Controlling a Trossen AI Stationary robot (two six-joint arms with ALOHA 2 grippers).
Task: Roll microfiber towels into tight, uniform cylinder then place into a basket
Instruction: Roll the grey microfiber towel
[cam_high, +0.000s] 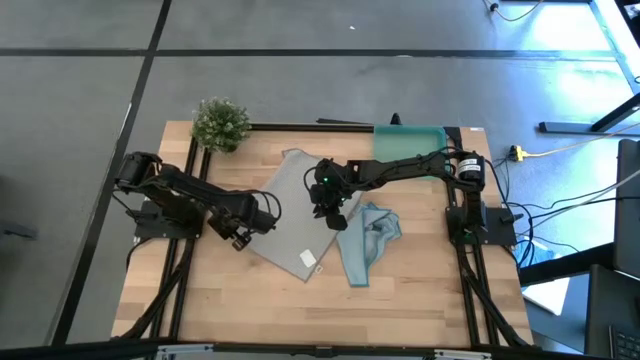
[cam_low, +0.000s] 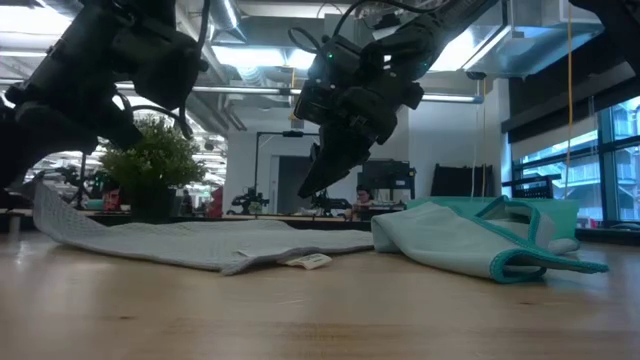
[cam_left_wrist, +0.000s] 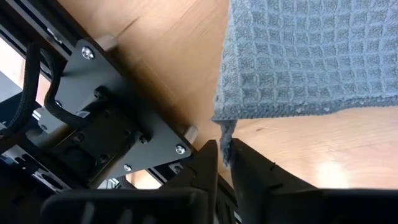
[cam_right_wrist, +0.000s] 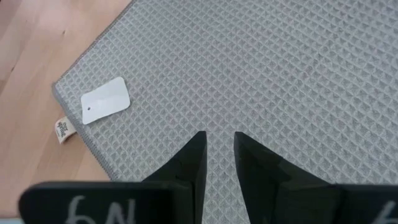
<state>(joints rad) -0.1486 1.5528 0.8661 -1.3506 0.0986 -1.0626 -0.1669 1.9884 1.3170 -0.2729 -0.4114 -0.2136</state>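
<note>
A pale grey waffle towel (cam_high: 295, 212) lies spread flat mid-table, a white tag (cam_right_wrist: 106, 99) near its front corner. A light blue towel (cam_high: 368, 238) lies crumpled to its right. The teal basket (cam_high: 410, 140) stands at the far right. My left gripper (cam_high: 250, 226) is at the grey towel's left corner, shut on it. My right gripper (cam_high: 336, 212) hangs above the grey towel's right part, fingers pointing down with a narrow gap and clear of the cloth (cam_low: 312, 188). My left gripper pinches the grey towel's left corner (cam_left_wrist: 225, 132) between its two fingers, only the tip of the corner. It comes from the table's left, low over the wood. The corner is raised a little (cam_low: 45, 200); the towel's other parts lie flat on the table.
A small potted plant (cam_high: 220, 122) stands at the far left corner. A black frame rail (cam_high: 330, 124) runs along the table's far edge. Bare wood lies in front of both towels (cam_high: 300, 310).
</note>
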